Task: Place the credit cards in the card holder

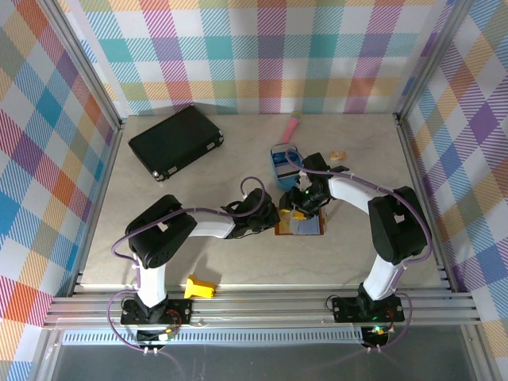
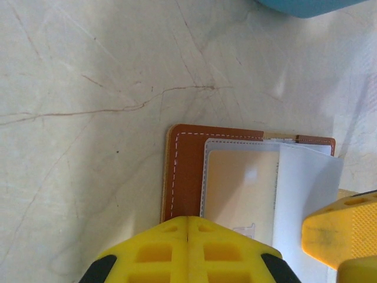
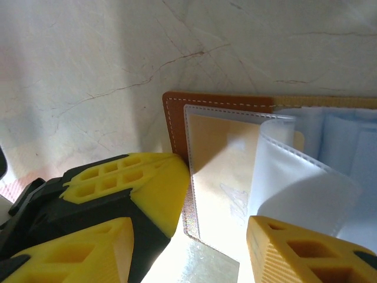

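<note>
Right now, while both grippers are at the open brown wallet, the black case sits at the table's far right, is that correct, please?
Not quite: the top view shows the black case at the far left of the table, not right. Both the left gripper and right gripper are indeed at the open brown wallet.

Black case [image 1: 176, 141] far left, pink stick [image 1: 291, 125], blue tray [image 1: 282, 163], tan block [image 1: 339, 156], yellow piece [image 1: 200, 287] near edge.

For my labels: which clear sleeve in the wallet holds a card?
The flat sleeve against the brown cover: a yellow card shows inside; the other sleeve curls up.
</note>
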Robot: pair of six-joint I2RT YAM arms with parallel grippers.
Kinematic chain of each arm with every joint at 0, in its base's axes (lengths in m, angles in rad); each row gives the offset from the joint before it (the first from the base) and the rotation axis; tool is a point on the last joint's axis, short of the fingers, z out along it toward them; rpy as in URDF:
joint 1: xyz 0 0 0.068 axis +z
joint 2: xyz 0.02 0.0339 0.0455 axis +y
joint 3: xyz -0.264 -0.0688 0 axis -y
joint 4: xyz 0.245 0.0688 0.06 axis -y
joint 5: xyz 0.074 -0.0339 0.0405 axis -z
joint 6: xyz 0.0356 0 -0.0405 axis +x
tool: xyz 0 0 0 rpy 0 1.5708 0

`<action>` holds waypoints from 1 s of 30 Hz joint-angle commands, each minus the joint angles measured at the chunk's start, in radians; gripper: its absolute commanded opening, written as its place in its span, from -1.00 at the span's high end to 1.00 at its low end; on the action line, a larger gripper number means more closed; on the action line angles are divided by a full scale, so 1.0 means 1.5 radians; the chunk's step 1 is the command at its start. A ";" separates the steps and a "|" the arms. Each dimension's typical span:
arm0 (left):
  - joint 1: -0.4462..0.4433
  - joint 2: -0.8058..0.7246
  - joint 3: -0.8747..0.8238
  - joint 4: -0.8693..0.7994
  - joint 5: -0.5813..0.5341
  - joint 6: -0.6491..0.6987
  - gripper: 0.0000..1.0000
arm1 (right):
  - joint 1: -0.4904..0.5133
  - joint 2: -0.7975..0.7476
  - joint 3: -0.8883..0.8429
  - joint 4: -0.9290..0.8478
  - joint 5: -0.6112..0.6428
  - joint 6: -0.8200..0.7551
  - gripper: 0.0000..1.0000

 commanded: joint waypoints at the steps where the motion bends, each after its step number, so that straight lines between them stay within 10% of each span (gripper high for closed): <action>1: -0.012 -0.006 -0.029 -0.067 0.006 0.014 1.00 | 0.004 -0.014 -0.003 0.003 -0.014 0.006 -0.05; 30: -0.013 -0.066 -0.068 -0.023 0.014 0.025 0.82 | 0.006 -0.007 -0.009 0.011 -0.012 0.017 0.00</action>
